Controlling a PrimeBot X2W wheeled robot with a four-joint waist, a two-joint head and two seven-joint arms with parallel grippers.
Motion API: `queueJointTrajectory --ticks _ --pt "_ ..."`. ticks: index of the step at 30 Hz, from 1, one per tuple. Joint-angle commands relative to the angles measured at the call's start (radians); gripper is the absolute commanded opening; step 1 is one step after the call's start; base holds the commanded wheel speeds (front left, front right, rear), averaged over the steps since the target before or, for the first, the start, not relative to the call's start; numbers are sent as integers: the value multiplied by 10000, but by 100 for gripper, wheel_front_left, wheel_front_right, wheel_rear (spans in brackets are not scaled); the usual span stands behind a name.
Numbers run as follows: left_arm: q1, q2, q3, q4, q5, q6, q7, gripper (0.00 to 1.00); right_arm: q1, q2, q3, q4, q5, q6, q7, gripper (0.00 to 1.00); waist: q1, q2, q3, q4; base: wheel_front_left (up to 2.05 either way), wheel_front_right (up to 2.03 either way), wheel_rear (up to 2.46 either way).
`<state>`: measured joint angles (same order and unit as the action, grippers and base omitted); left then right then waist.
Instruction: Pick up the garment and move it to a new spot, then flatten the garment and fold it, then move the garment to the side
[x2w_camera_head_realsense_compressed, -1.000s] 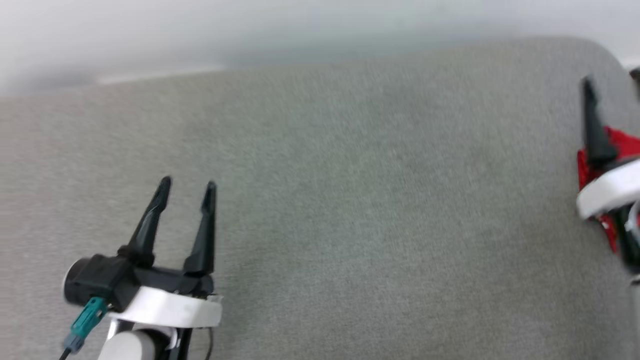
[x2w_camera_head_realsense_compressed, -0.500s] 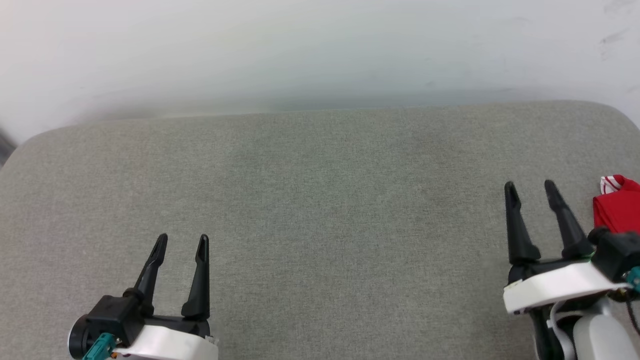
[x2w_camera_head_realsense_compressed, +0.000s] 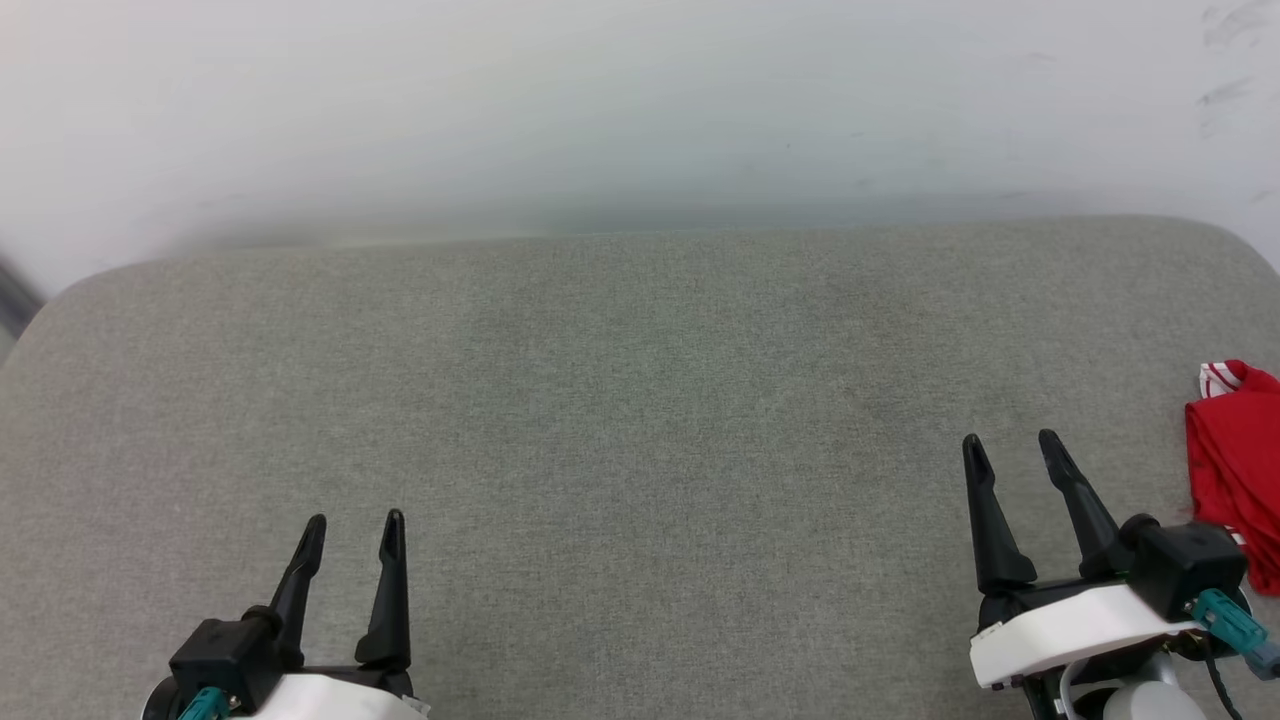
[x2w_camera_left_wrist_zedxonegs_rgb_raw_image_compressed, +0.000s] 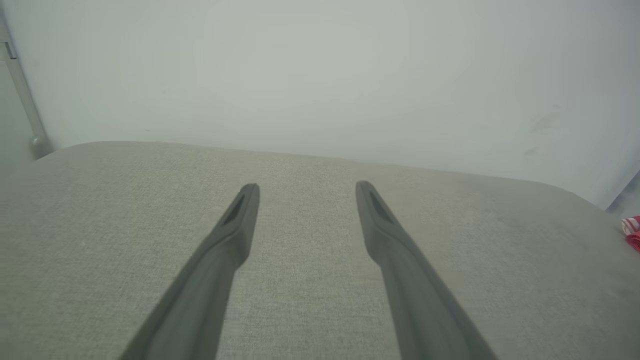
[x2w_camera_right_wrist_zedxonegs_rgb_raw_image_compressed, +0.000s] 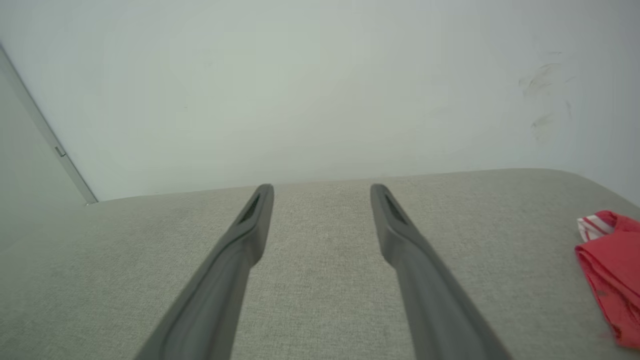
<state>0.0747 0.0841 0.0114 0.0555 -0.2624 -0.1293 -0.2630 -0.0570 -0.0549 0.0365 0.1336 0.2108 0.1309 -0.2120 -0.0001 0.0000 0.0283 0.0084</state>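
Observation:
The red garment (x2w_camera_head_realsense_compressed: 1235, 460) with a striped red-and-white trim lies folded at the far right edge of the grey cushioned surface (x2w_camera_head_realsense_compressed: 640, 420), cut off by the frame; it also shows as the garment (x2w_camera_right_wrist_zedxonegs_rgb_raw_image_compressed: 612, 270) and a sliver of the garment (x2w_camera_left_wrist_zedxonegs_rgb_raw_image_compressed: 632, 232). My right gripper (x2w_camera_head_realsense_compressed: 1010, 448) stands open just left of the garment, apart from it, with nothing between its fingers. At the lower left my left gripper (x2w_camera_head_realsense_compressed: 353, 528) is open and empty over bare fabric. Both pairs of own fingers, left gripper (x2w_camera_left_wrist_zedxonegs_rgb_raw_image_compressed: 306, 189) and right gripper (x2w_camera_right_wrist_zedxonegs_rgb_raw_image_compressed: 322, 190), point toward the wall.
A pale wall (x2w_camera_head_realsense_compressed: 640, 100) rises right behind the grey surface's far edge. The surface has rounded corners at far left and far right. A grey vertical strip (x2w_camera_left_wrist_zedxonegs_rgb_raw_image_compressed: 22, 100) stands at the left by the wall.
The head camera has swung and tilted, bringing more of the wall and of the right gripper into view. Both grippers now sit lower in the picture, and the right gripper stands left of the garment, apart from it.

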Motion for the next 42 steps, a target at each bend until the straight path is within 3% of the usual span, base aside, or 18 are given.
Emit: queueJointTrajectory --ticks 1,31,32,35,42 --pt "-15 -35 64 22 57 -11 -21 100 75 52 15 35 15 -4 -76 100 1 0 16 0 0 0 0" --pt "82 -206 147 -189 -13 -12 -21 100 -186 68 -279 204 214 -4 -97 100 1 0 87 -45 0 0 0" --pt "14 -226 143 -139 27 2 0 0 -37 23 -261 240 113 0 -44 0 1 0 86 -45 0 0 0" --pt "84 -282 125 141 13 2 21 0 113 23 -250 516 112 0 18 0 1 0 86 -46 0 0 0" --pt "-77 -227 127 262 -1371 16 312 0 54 2 -335 557 1494 0 302 0 1 0 68 -48 0 0 0"
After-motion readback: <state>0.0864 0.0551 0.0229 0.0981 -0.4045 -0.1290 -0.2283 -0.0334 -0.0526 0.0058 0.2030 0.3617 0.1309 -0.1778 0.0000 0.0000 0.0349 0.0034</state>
